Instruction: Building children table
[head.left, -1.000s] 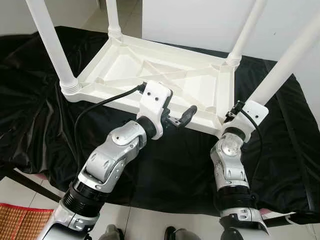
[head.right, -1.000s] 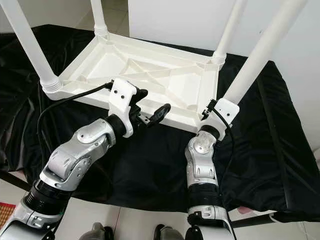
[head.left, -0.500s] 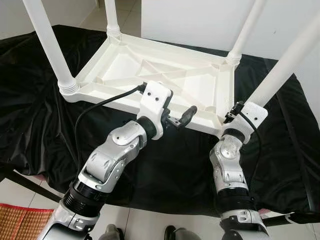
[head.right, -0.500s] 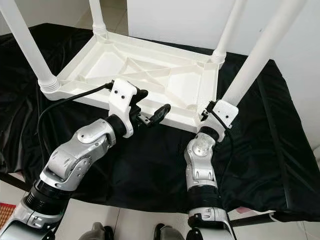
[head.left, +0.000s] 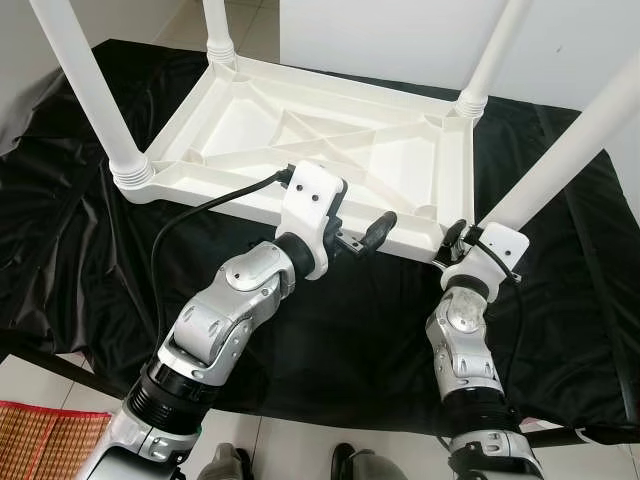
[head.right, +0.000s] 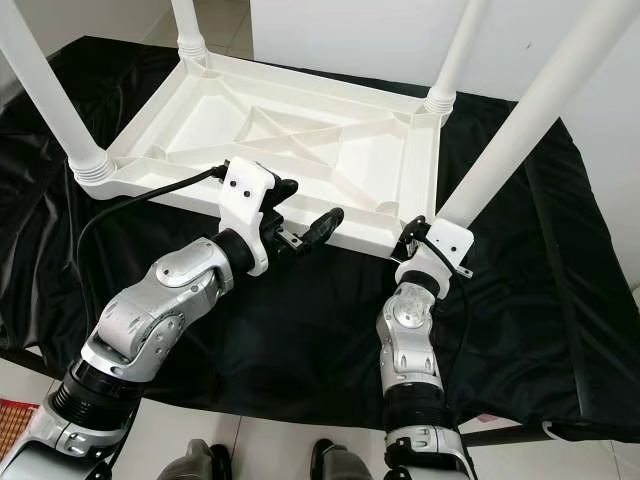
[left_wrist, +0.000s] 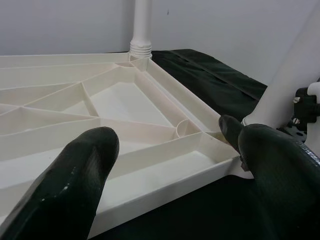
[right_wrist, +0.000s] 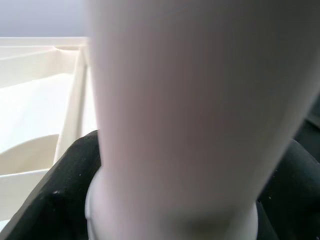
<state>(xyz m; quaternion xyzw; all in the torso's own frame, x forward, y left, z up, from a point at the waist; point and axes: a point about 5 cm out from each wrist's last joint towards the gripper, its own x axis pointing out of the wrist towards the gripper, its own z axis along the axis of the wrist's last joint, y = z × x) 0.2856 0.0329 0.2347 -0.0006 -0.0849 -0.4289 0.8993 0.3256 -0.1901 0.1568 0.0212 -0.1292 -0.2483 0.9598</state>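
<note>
A white plastic children's table (head.left: 330, 150) lies upside down on a black cloth, its four white legs pointing up. My right gripper (head.left: 462, 240) is at the near right corner, and its black fingers (right_wrist: 55, 200) sit on both sides of the base of the near right leg (head.left: 570, 150), open around it. My left gripper (left_wrist: 170, 145) is open and hovers just over the table's near rim, left of that corner, with nothing between its fingers (head.left: 378, 228). The near left leg (head.left: 85, 90) and both far legs stand in their sockets.
The black cloth (head.left: 80, 260) covers the whole low work surface and hangs over its front edge. A white wall rises behind the table. Tiled floor and a woven mat (head.left: 40, 440) lie at the bottom left, by my feet.
The whole view has shifted slightly. My right wrist now sits a little lower against the base of the near right leg. The left arm has held its place.
</note>
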